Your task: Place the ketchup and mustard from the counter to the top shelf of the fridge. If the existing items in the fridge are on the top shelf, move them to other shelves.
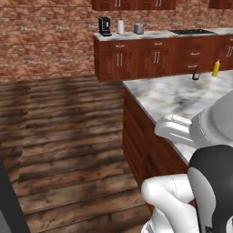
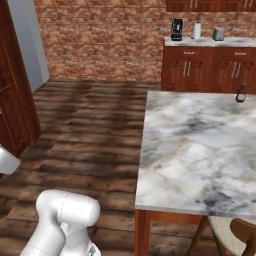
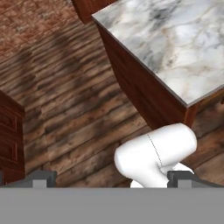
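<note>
My gripper [image 3: 112, 179] is standing spread as wide as it goes, grasping nothing and touching nothing; in the hand view its two dark fingertips [image 3: 40, 178] are rising at the lower left and lower right of the frame, well apart, with wooden floor [image 3: 65, 109] between and beyond them. The marble island counter [image 3: 175, 43] is filling the upper right of that view, its dark wood side dropping to the floor. In the left base view the yellow mustard bottle [image 1: 215, 68] is standing upright at the far edge of the counter, right of centre near the right edge of the frame, and the dark ketchup bottle [image 1: 196, 73] is standing just to its left, tilted a little, the two near but apart. In the right base view the ketchup bottle [image 2: 241, 93] is showing at the upper right, on the counter's far edge. Against the brick wall at the top of the left base view, a coffee machine [image 1: 104, 26], a white paper roll [image 1: 120, 26] and a toaster [image 1: 139, 28] are sitting on the back counter [image 1: 150, 35].
</note>
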Motion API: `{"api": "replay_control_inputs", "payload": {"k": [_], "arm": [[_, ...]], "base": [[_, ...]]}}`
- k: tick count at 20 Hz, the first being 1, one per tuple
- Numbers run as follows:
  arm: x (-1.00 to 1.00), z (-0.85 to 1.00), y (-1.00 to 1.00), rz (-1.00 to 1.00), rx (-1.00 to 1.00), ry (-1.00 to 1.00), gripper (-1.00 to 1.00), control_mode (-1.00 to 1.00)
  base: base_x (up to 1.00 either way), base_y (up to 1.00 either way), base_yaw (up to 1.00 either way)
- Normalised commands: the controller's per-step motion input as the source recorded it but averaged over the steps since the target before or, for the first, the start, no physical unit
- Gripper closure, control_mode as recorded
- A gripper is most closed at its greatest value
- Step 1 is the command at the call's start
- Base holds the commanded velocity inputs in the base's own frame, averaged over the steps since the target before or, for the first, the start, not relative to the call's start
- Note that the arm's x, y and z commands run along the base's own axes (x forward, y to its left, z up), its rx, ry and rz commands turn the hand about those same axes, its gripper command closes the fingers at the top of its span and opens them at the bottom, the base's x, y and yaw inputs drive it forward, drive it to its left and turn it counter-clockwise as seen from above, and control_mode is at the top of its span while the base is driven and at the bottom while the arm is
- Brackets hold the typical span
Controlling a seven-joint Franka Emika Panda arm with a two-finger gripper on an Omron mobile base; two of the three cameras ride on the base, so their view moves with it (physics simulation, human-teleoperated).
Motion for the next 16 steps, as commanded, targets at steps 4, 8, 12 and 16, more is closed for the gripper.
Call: {"api": "replay_control_inputs", "payload": {"k": [4,8,12,16], "arm": [[0.00,0.00,0.00,0.00,0.00,0.00,-1.00,1.00],[0.00,0.00,0.00,0.00,0.00,0.00,-1.00,1.00],[0.00,0.00,0.00,0.00,0.00,0.00,-1.00,1.00],[0.00,0.00,0.00,0.00,0.00,0.00,-1.00,1.00]], "base": [[0.93,0.04,0.18],[1.00,0.00,0.18],[0.27,0.49,0.50],[0.00,0.19,0.36]]}}
